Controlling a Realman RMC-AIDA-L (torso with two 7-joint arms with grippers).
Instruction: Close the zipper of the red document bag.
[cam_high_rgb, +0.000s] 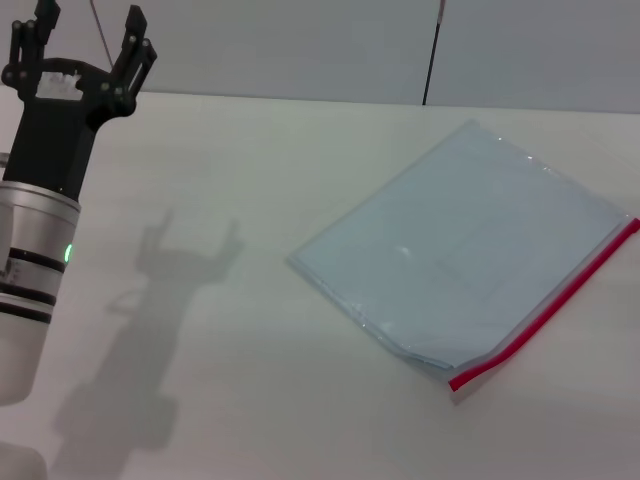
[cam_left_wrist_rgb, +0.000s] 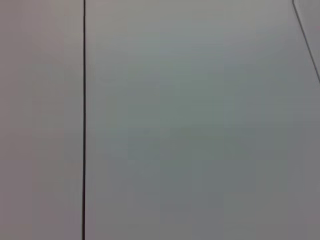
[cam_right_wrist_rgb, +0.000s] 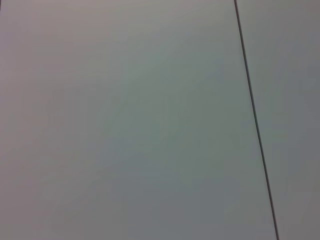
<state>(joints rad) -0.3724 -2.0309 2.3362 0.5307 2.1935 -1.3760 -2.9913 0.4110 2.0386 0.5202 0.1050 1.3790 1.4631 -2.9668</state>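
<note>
The red document bag lies flat on the white table at the right in the head view, a translucent pale blue-grey pouch turned at an angle. Its zipper is a thin red strip along the near-right edge, running from the near corner to the right border; I cannot make out the slider. My left gripper is raised at the far left, well away from the bag, pointing up and away with its fingers spread open and empty. The right gripper is out of view. Both wrist views show only a plain pale surface with a dark line.
The white table stretches between the left arm and the bag, carrying the arm's shadow. A grey wall with a dark vertical seam stands behind the table's far edge.
</note>
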